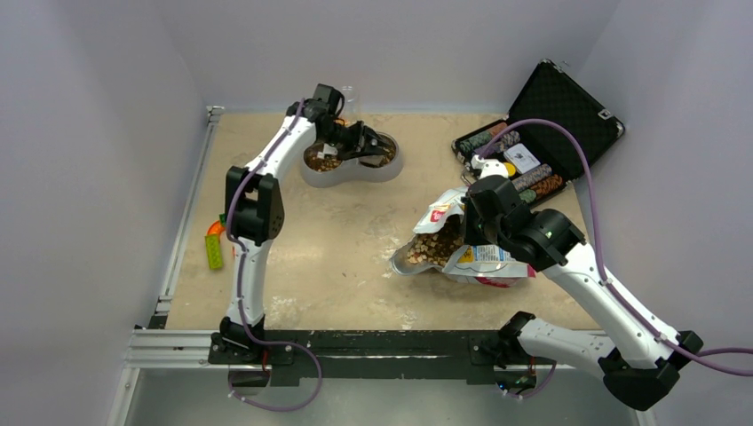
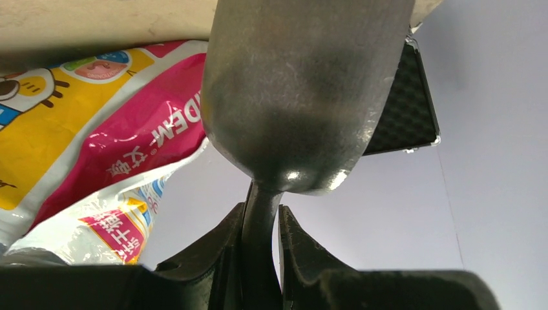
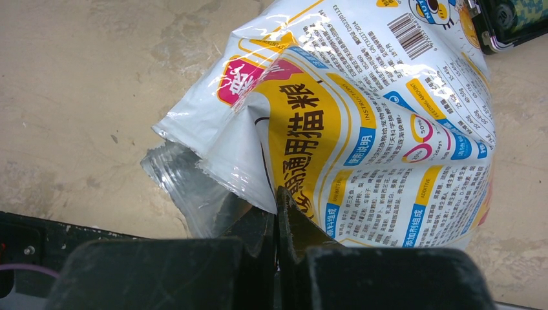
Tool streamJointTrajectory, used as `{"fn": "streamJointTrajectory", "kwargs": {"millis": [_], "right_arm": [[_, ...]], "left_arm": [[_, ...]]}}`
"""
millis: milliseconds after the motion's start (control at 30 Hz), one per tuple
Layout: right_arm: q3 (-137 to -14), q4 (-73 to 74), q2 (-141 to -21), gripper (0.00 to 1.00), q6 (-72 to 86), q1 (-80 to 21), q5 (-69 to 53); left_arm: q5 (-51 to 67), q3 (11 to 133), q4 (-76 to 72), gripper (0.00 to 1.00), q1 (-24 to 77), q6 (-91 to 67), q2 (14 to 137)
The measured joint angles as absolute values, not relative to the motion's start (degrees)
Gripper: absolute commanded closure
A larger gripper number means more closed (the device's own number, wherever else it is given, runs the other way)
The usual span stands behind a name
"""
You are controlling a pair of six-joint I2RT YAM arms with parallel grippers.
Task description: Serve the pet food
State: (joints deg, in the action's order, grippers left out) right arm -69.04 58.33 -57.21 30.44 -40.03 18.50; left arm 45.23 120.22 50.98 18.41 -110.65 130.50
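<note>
Brown kibble pet food lies heaped in the open mouth of the white-and-yellow bag at centre right. More kibble sits in the left cup of the grey double bowl at the back. My left gripper is shut on the handle of the metal scoop, which hangs over the bowl. My right gripper is shut on the bag's torn edge; the bag fills that view.
An open black case with rows of poker chips stands at the back right, just behind the bag. A green and orange toy lies at the table's left edge. White walls enclose three sides.
</note>
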Motion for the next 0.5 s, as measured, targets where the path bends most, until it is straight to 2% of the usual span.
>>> {"fn": "streamJointTrajectory", "kwargs": {"millis": [133, 333, 500], "right_arm": [[-69.04, 58.33, -57.21, 1.00, 30.41, -39.99, 18.50], [-69.04, 58.33, -57.19, 1.00, 30.44, -39.77, 18.46], [-69.04, 58.33, -56.97, 1.00, 30.44, -39.70, 18.39]], "left_arm": [[44.75, 124.01, 51.86, 1.00, 18.39, -110.83, 130.72], [45.21, 116.38, 50.33, 1.00, 18.41, -110.21, 128.86], [44.77, 118.58, 51.13, 1.00, 18.37, -110.28, 129.10]]}}
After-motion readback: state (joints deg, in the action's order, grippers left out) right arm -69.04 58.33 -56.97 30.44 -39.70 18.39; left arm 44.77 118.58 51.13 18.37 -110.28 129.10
